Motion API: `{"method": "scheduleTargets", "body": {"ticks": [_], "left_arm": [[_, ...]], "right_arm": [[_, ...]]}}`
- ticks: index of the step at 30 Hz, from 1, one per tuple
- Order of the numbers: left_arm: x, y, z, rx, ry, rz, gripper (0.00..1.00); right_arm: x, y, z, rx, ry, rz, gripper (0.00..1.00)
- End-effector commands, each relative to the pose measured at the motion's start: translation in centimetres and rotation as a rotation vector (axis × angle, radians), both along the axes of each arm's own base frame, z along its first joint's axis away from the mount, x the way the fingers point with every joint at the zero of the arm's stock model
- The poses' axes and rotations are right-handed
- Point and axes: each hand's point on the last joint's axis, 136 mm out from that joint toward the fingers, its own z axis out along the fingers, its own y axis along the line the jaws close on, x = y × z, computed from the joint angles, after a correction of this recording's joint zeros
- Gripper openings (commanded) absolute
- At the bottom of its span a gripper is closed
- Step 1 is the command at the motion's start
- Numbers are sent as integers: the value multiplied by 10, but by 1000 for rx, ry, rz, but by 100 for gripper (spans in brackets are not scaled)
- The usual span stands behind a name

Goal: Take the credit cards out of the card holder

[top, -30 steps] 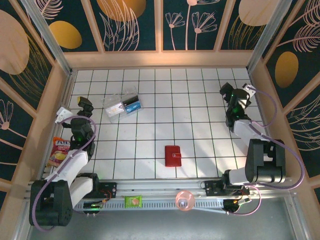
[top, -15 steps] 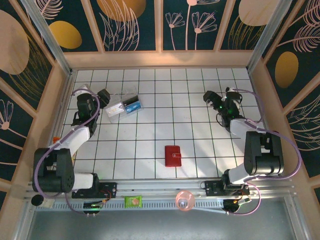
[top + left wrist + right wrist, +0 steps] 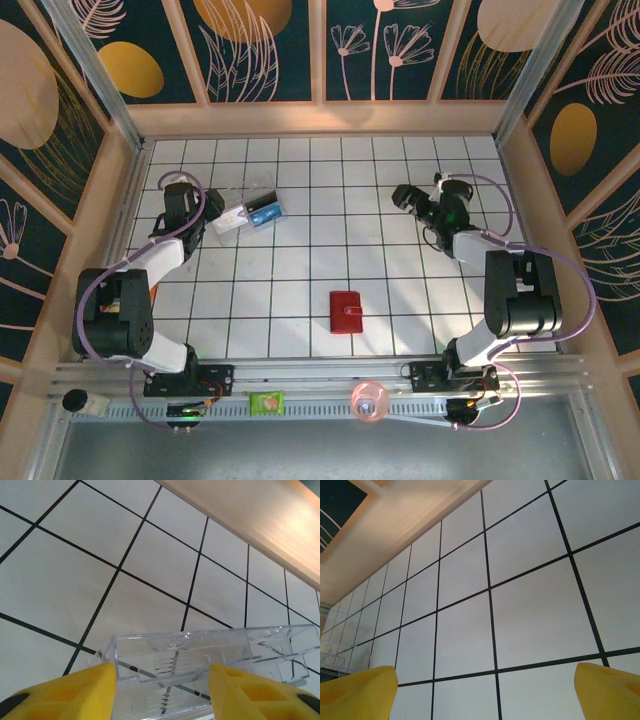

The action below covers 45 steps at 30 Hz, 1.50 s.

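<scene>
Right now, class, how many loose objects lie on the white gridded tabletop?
2. The card holder, red, lies near the front centre. The clear plastic box lies far left, just beyond the fingertips of the left gripper. Something more could be hidden beneath the arms.

Bright, even light, faint shadows on the table (image 3: 300, 300); wrist views sharp.

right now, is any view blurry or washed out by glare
Top external view: even light, soft shadows, the red card holder sharp. Left wrist view: grid lines show through the clear box, its edges catching highlights; the wooden wall is washed bright. Right wrist view: grid crisp, the yellow fingers soft at the bottom corners.
</scene>
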Motion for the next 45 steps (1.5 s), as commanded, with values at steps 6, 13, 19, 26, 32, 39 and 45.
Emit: {"method": "scheduleTargets", "body": {"ticks": [6,13,19,26,32,39,45], "left_arm": [[9,7,-17,27,89,32,49],[9,11,-23,59,120,36,47],[13,13,-34,88,158,29,41],[17,9,-39,93,157,0,34],[16,0,-40,65,135,-48,30],[16,-23,-32,30,91,-122,29],[14,-61,-31,18,89,-192,29]], "right_arm": [[6,6,8,-16,-16,28,91],[6,4,6,-22,-7,22,91],[7,6,9,-13,-10,26,91],[6,4,10,-20,-10,22,91],[6,4,12,-20,-11,21,91],[6,7,11,-16,-12,33,90],[5,9,9,-11,-8,34,89]]}}
